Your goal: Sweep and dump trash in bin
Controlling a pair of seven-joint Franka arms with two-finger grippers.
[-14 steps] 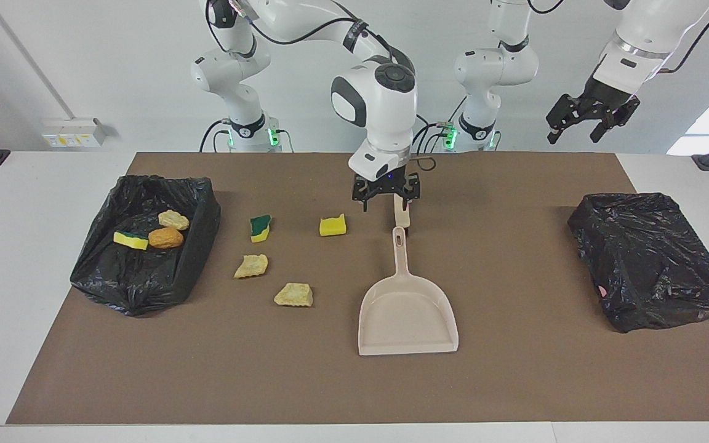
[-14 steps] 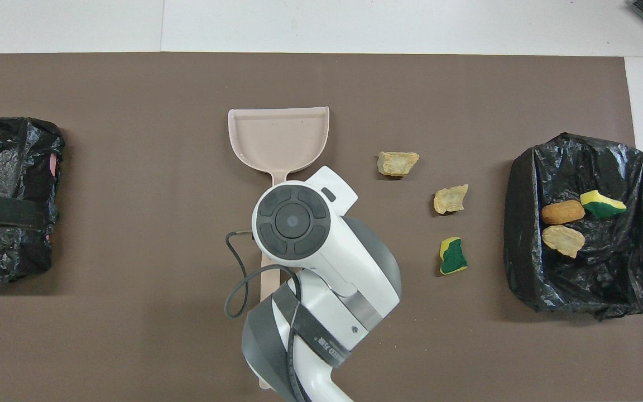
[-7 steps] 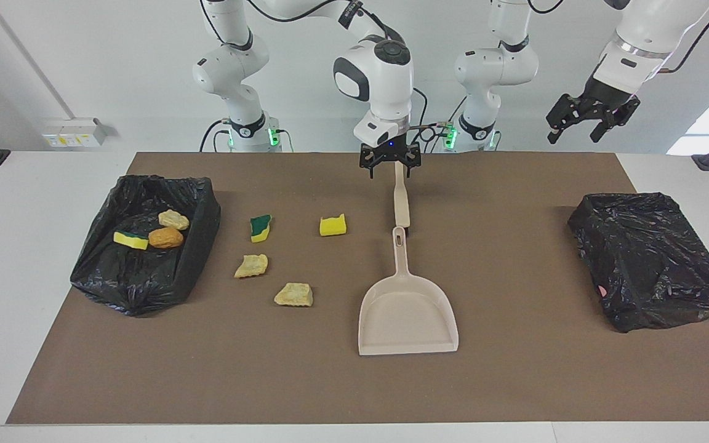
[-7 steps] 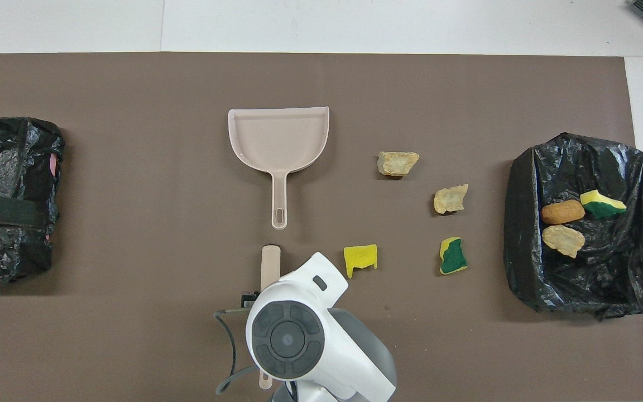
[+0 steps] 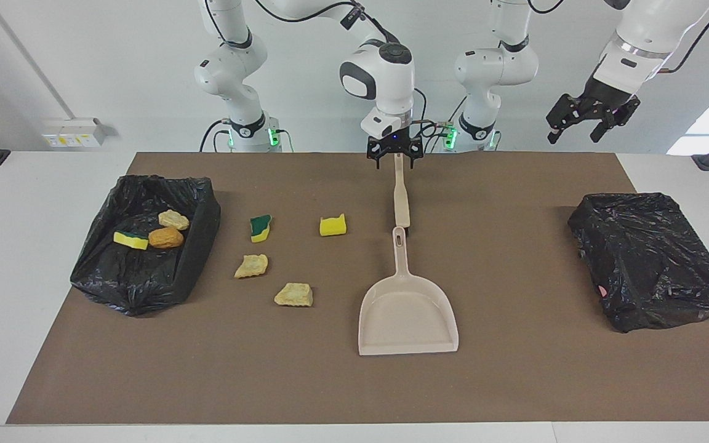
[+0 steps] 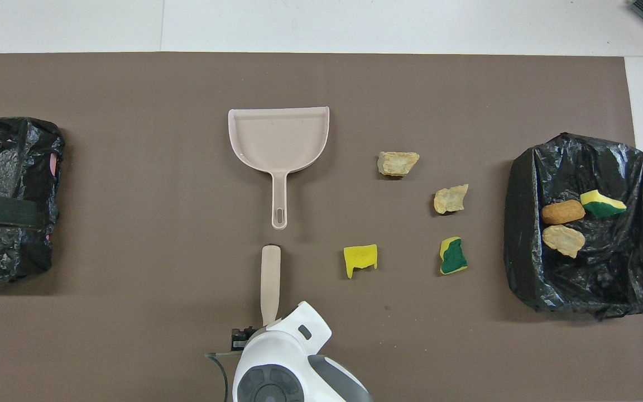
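Observation:
Several sponge chunks of trash lie on the brown mat: a yellow one point(image 5: 333, 226) point(image 6: 360, 259), a green-and-yellow one point(image 5: 260, 227) point(image 6: 453, 256) and two pale beige ones point(image 5: 251, 266) point(image 5: 293, 295). Three more chunks lie in the open black-lined bin point(image 5: 202, 231) point(image 6: 522, 234) at the right arm's end. The beige dustpan point(image 5: 407, 314) point(image 6: 279, 137) lies flat mid-mat. The beige brush point(image 5: 400, 197) point(image 6: 270, 279) lies in line with its handle, nearer the robots. My right gripper point(image 5: 396, 159) is open, low over the brush's robot-side end. My left gripper point(image 5: 576, 132) is open, raised.
A second black bag-lined bin point(image 5: 650, 258) point(image 6: 9, 167) sits at the left arm's end of the mat, under the raised left arm. White table shows around the mat point(image 5: 514, 381).
My right gripper has drawn back along the brush, from beside the dustpan's handle to the brush's robot-side end. The brush, dustpan, trash and left arm have not moved.

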